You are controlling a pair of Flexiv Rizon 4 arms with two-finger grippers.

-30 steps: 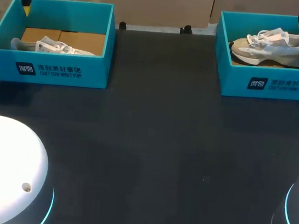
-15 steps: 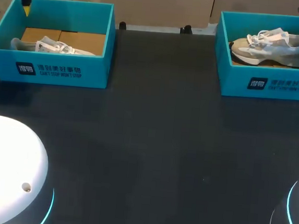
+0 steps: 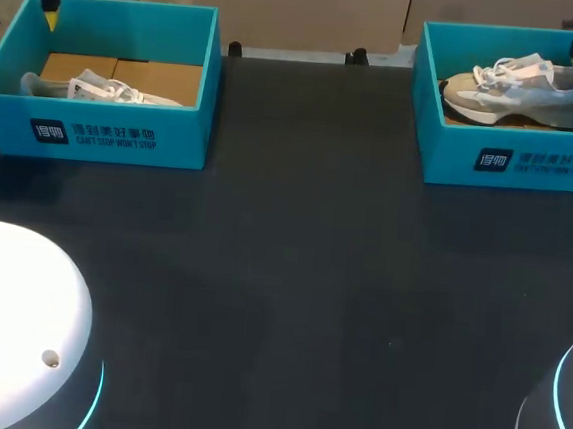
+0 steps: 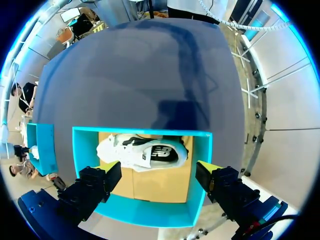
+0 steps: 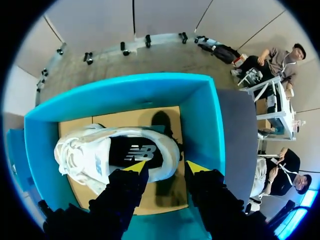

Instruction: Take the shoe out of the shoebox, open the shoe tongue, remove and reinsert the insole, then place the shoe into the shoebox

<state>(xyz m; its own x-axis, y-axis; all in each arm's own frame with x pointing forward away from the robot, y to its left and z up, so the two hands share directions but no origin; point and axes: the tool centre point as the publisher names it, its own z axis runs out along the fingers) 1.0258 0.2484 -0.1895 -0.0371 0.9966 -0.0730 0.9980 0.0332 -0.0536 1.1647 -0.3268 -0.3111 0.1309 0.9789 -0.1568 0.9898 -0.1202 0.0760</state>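
Descending half open, right end effector (image 5: 166, 167) above shoe (image 5: 100, 150) heel, upper-right shoebox (image 3: 512, 159). Fingers of left end effector (image 4: 160, 169) spread wide.

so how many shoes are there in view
2. The left shoe lies in the left shoebox, partly hidden behind its near wall in the head view. The right shoe lies in the right shoebox, under the right gripper. The wrist views show none hidden.

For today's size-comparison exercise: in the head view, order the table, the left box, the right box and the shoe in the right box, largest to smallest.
1. table
2. left box and right box, too alike to rank
3. shoe
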